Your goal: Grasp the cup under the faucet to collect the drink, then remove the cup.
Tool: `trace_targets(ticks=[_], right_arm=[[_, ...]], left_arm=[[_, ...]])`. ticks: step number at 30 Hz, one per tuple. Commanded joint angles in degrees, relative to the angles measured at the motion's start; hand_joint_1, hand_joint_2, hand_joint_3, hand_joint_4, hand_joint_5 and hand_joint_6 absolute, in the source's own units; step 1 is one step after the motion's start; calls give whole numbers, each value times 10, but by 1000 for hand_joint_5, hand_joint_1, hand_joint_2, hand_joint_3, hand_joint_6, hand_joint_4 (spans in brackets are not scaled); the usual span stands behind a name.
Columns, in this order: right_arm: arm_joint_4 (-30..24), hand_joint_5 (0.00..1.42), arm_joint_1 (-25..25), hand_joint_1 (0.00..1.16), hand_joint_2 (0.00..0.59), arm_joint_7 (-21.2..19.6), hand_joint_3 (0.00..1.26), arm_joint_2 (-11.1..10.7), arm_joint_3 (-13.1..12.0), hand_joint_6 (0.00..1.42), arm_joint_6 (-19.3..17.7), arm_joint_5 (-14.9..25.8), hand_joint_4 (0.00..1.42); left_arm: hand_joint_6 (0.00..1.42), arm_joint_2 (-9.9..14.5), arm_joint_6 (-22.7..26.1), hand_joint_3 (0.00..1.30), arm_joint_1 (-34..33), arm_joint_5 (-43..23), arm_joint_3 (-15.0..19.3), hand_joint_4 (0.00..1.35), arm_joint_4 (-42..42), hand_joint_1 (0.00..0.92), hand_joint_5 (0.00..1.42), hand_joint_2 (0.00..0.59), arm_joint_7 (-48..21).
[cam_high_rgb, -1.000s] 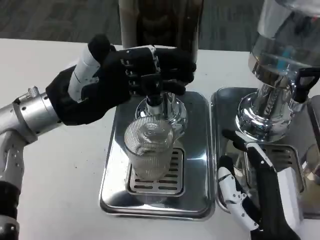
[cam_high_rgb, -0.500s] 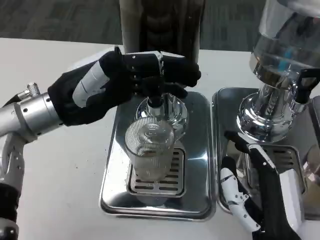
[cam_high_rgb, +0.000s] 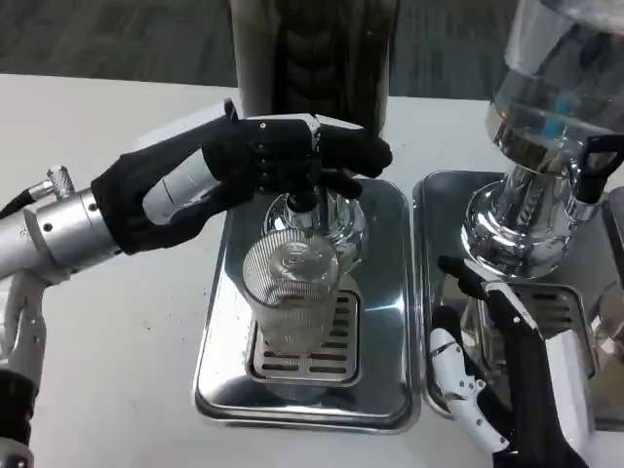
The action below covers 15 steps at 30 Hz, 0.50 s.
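Note:
A clear ribbed cup (cam_high_rgb: 290,292) stands upright on the slotted grate of a steel drip tray (cam_high_rgb: 219,341), directly below the dark dispenser's faucet (cam_high_rgb: 304,210). My left hand (cam_high_rgb: 253,161), in a black glove, reaches from the left and grips the black tap handle above the cup, fingers wrapped over it. The handle itself is mostly hidden by the fingers. My right hand (cam_high_rgb: 497,375) hovers at the lower right over the second tray, fingers apart, holding nothing, a short way right of the cup.
A second dispenser (cam_high_rgb: 546,127) with a clear tank and chrome base stands on its own steel tray (cam_high_rgb: 434,210) at the right. The dark dispenser body (cam_high_rgb: 312,54) rises behind the cup. Bare white table (cam_high_rgb: 117,341) lies at the left.
My left hand has rolled and lowered over the tap handle, its wrist dropping toward the table. The cup and my right hand have stayed nearly still.

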Motion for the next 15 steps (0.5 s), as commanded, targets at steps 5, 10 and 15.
trace_targets(ticks=[5, 10, 15], right_arm=[[-7, 232, 0, 348, 424, 7, 304, -3, -5, 148, -5, 7, 234], [-5, 227, -3, 346, 423, 11, 304, -3, -6, 145, -7, 10, 234], [-5, 225, -4, 345, 422, 12, 298, -5, -7, 144, -6, 9, 234]], left_arm=[[255, 7, -56, 291, 20, 22, -22, 199, -6, 0, 171, 81, -11], [255, 10, -93, 288, 23, 26, -27, 198, -2, 0, 167, 82, -4], [255, 12, -117, 283, 28, 26, -29, 191, -3, 0, 162, 82, -2]])
